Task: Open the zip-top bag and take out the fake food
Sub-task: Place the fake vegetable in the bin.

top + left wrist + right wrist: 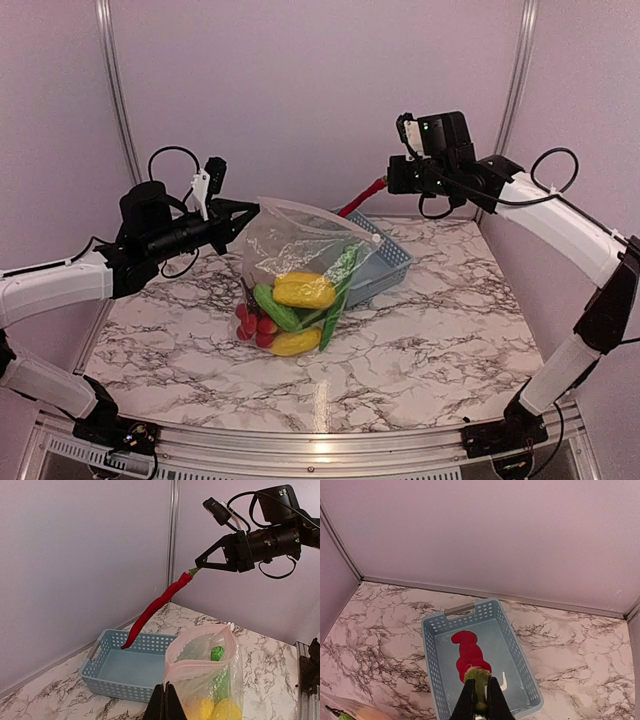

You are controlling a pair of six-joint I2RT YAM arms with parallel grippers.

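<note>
One blue basket (pixel 392 262) is counted on the bench (pixel 430 350). Just beside the basket, one zip-top bag (pixel 290 235) is seen. Inside it, two yellow pieces (pixel 303 290) and three green pieces (pixel 275 307) are counted. Its small red fruits (pixel 255 325), roughly four, are too bunched for a sure count. One red chilli (pixel 362 197) is seen above the basket. Two pincers are counted, the left pincer (pixel 248 210) and the right pincer (pixel 389 181).

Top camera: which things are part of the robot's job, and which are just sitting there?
Job: zip-top bag, gripped by the left hand; fake food inside it; red chili, held by the right hand.
Just there: blue basket below the chili, not named in the job; marble table.
</note>
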